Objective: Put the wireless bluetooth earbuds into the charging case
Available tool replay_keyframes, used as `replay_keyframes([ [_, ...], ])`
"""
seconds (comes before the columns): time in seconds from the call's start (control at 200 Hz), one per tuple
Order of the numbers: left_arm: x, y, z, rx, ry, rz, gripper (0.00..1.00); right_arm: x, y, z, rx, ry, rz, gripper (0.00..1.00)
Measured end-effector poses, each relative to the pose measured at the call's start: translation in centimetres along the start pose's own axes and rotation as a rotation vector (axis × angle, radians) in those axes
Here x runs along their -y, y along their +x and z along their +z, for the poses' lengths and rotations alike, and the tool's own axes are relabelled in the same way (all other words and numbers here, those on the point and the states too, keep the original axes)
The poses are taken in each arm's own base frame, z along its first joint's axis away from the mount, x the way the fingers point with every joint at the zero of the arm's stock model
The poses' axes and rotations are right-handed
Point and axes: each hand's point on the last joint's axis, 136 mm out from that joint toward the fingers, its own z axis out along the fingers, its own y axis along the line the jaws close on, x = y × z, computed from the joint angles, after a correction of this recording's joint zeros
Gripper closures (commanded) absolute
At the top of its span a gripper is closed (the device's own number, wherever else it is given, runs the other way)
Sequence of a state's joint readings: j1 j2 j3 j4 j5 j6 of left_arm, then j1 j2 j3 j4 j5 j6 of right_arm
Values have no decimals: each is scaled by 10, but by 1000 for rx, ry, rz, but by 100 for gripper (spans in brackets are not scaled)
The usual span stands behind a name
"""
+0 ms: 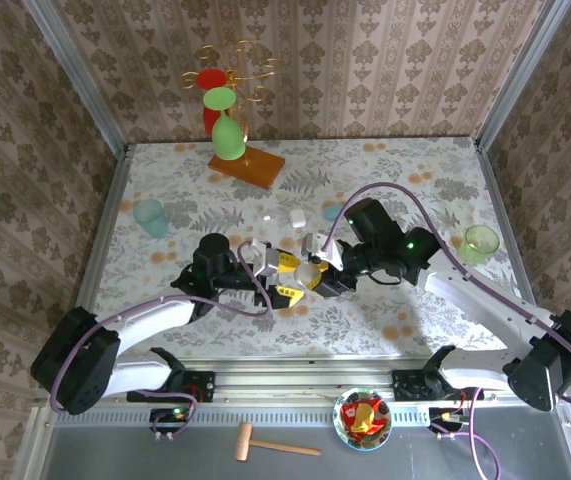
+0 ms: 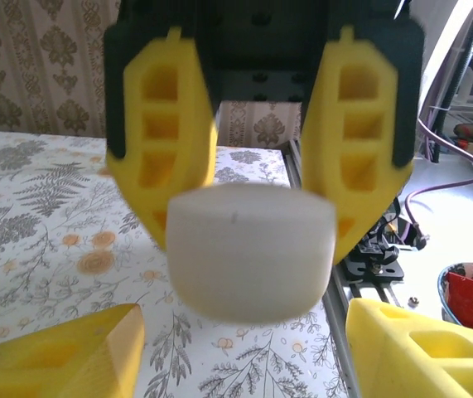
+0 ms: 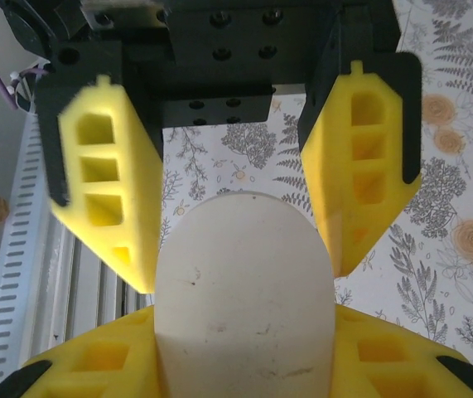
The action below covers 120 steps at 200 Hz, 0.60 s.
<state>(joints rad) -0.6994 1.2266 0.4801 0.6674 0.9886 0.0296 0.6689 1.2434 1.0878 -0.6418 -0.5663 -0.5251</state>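
Floral table (image 1: 415, 320), right gripper (image 3: 244, 356) clamping white case (image 3: 244, 282), left gripper (image 2: 248, 356) spread clear around it

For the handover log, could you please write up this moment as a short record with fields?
right tool: shut on the white case, gripping its sides
left tool: open, fingers flanking the case's free end
case position: held above the table, between the two facing tools
elsewhere: a white piece lies on the table beyond the tools, too small to identify
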Motion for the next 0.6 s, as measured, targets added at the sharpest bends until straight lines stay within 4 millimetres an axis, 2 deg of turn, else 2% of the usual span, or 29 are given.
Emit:
replay_keyframes([
  [0.15, 1, -5, 1, 13, 11, 8, 39, -1, 3, 6, -11, -22, 6, 77],
  [0.5, 3, -7, 1, 15, 24, -1, 58, -4, 7, 8, -25, -42, -2, 77],
  [0.54, 3, -6, 1, 14, 24, -2, 57, -4, 7, 8, -26, -43, -1, 76],
  [0.6, 3, -6, 1, 15, 27, 2, 43, -4, 7, 8, -26, -43, 0, 77],
])
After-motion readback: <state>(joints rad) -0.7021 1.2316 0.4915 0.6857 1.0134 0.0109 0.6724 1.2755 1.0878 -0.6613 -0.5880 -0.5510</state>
